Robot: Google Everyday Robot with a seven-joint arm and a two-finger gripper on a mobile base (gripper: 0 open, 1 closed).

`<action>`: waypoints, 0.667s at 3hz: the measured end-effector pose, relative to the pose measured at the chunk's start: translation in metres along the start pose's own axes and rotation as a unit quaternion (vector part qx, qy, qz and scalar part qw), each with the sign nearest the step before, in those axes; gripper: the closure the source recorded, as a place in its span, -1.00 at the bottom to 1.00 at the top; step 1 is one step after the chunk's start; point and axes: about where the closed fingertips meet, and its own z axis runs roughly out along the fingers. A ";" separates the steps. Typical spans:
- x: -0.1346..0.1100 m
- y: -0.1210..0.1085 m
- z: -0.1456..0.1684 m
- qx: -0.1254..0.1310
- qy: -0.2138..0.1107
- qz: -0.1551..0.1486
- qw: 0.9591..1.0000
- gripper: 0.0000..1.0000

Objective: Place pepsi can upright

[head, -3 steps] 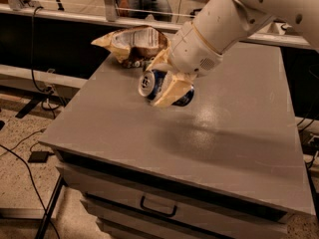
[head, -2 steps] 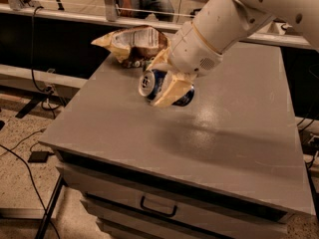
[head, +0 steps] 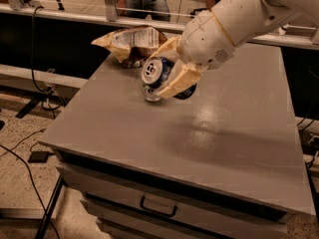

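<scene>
Gripper: the gripper (head: 155, 77) is hanging over the back-left part of the grey table (head: 224, 133), at the end of the white arm (head: 239, 14) that is reaching in from the upper right.
Grip: the two cream-coloured fingers (head: 177, 81) are closing around the pepsi can (head: 158, 66), one pressing along its upper side and the other along its lower side, so the tool is clamping the can with only the can's width between them.
Pepsi can: it is being held tilted far over, nearly on its side, with the silver top facing out toward the left front and the dark blue body showing behind the lower finger.
Contact with table: the can is being held up clear of the surface; a silvery round patch is showing just under it, and the can is not touching the tabletop.
Chip bag: a crumpled, opened chip bag (head: 132, 41) is lying at the back-left corner of the table, just behind the can and the upper finger.
Table front: a drawer with a dark handle (head: 158, 208) is showing below the tabletop.
Floor: black cables (head: 20, 153) are trailing across the speckled floor to the left.
</scene>
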 end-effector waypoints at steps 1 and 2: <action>-0.005 0.000 -0.011 0.008 -0.064 -0.005 0.998 1.00; -0.003 0.002 -0.007 0.000 -0.125 0.011 0.992 1.00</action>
